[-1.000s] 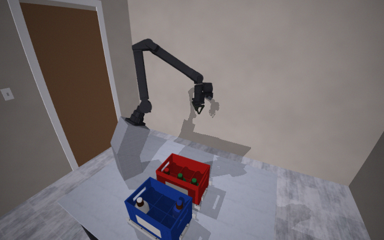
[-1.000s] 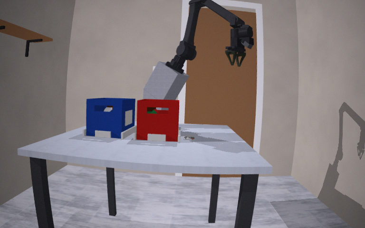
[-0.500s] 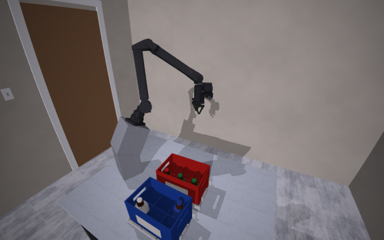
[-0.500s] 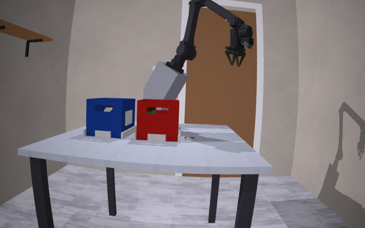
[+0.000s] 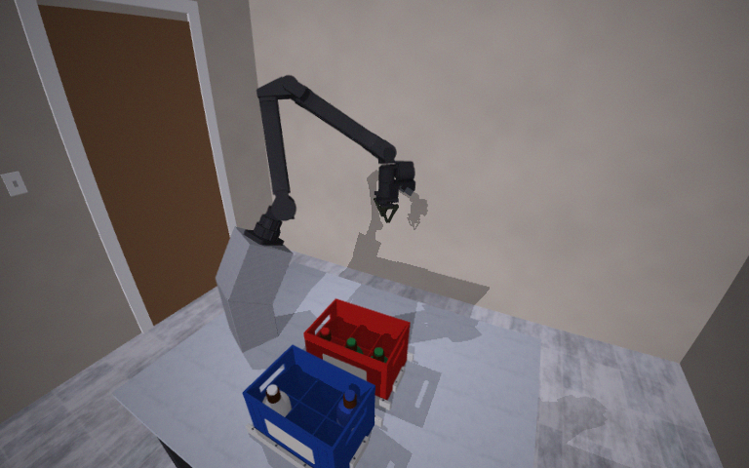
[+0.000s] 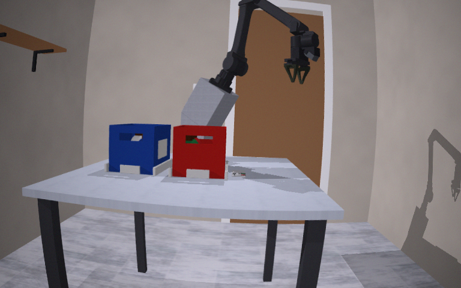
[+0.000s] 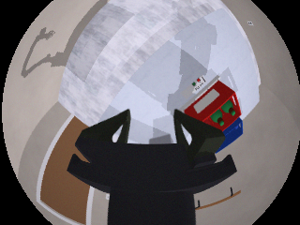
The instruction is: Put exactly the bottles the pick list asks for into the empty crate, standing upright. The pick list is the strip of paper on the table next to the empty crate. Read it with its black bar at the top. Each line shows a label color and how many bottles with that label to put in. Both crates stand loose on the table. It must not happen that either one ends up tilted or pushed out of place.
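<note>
The red crate [image 5: 356, 361] [image 6: 199, 152] [image 7: 224, 100] stands well below the open hand [image 5: 387, 214] [image 6: 297, 82] [image 7: 152, 112].

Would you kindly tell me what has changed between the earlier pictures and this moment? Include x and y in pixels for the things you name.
Nothing visibly changed. The arm [image 5: 339, 118] [image 6: 277, 17] keeps its pose, with the gripper [image 5: 388, 220] [image 6: 297, 82] [image 7: 152, 112] still raised and its fingers apart, nothing between them. The red crate [image 5: 356, 314] [image 6: 199, 152] [image 7: 206, 100], the blue crate [image 5: 331, 367] [image 6: 131, 152] [image 7: 231, 137] and the bottles seen in them stayed where they were.
</note>
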You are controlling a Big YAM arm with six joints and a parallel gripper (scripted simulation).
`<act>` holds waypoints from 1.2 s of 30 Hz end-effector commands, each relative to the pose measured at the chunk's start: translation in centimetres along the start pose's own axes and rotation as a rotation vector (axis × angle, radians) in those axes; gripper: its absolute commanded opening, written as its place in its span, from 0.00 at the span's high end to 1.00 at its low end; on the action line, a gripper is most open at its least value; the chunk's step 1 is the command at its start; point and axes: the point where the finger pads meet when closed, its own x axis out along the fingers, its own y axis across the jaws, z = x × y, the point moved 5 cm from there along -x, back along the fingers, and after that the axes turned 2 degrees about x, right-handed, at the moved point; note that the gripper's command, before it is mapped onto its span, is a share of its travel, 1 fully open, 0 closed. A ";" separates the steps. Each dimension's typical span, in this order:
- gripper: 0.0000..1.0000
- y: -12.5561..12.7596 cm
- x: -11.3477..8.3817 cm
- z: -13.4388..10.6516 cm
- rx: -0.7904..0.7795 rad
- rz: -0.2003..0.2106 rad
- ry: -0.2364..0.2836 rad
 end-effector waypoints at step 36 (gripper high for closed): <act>0.39 -0.4 -1.3 0.0 -0.002 -0.006 -0.019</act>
